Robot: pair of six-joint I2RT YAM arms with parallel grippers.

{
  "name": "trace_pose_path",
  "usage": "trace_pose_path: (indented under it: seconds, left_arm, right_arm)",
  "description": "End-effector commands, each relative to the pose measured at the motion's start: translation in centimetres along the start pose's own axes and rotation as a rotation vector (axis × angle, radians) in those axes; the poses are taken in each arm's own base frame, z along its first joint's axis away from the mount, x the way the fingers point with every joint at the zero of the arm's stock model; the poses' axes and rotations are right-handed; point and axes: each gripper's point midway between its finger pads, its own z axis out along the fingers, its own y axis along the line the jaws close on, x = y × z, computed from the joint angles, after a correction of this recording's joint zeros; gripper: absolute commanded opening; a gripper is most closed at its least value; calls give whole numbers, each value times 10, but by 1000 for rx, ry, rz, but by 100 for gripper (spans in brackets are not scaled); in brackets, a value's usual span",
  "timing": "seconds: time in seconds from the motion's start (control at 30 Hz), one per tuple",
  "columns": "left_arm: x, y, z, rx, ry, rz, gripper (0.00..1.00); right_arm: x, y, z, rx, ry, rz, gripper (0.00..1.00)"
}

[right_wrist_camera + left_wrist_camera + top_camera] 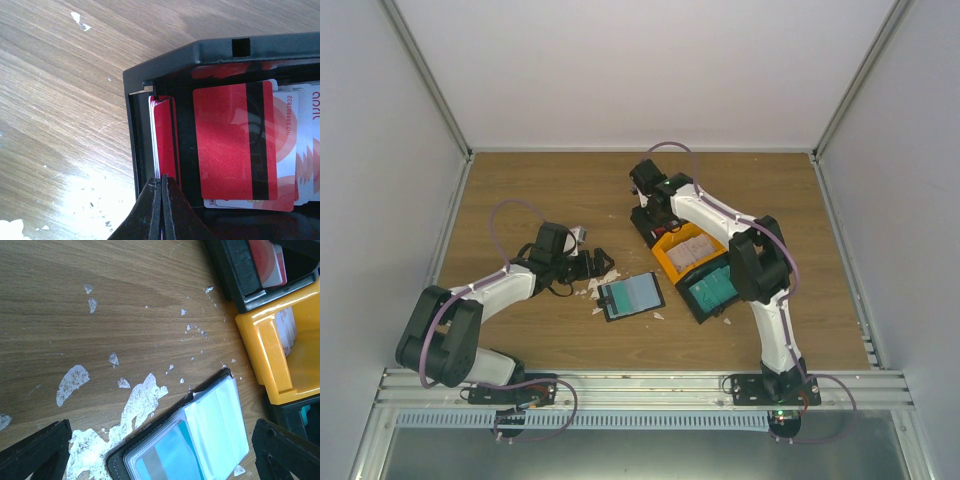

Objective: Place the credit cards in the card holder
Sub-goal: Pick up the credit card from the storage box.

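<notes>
The card holder [200,440] lies open and flat on the table [100,290]. It has a black cover with pale blue-grey clear pockets, and a teal card [190,445] shows through one of them. It sits below the fingers [35,452] of the left gripper [161,430], nearer the right-hand one, and its far corner reaches past the fingertips. Those fingers are spread as wide as they go, hold nothing and touch nothing. White scraps [72,382] are strewn on the wood under and ahead of them. Beyond the right-hand finger stands a yellow tray [272,355], and further ahead a black tray [240,270]. To the left and ahead there is only bare wood with room to move. Inside the black tray lie the credit cards [164,135]: a few red ones stand on edge along the wall, straight ahead of the right gripper [161,181]. A red card [230,140] with a black stripe lies flat on white-and-red ones to the right of its fingers. The right gripper's jaws are pressed together, and their tips meet at the near end of the upright cards. Whether a card edge is pinched between them cannot be told. The tray wall runs close along the left of these fingers and its far wall closes the way ahead. The flat pile lies close on the right.
</notes>
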Motion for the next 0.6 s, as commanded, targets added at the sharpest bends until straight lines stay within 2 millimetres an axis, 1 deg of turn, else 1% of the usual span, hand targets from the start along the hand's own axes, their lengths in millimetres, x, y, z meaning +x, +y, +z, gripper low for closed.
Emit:
trace_pose_path:
  seconds: [0.0, 0.1, 0.2, 0.43, 0.57]
  left_arm:
    - [-6, -2, 0, 15, -24, 25, 99]
    - [-7, -2, -1, 17, -27, 25, 99]
    - [-7, -3, -1, 19, -26, 23, 99]
    - [-7, -4, -1, 27, -24, 21, 99]
    - [-8, -7, -1, 39, -27, 21, 99]
  right_arm:
    - [-8, 2, -27, -15, -46, 9, 1]
    - [-10, 2, -31, -11, -54, 8, 1]
    - [-9, -1, -31, 3, -53, 8, 0]
    - [-6, -14, -23, 47, -49, 44, 1]
    - [-7, -14, -20, -5, -55, 73, 0]
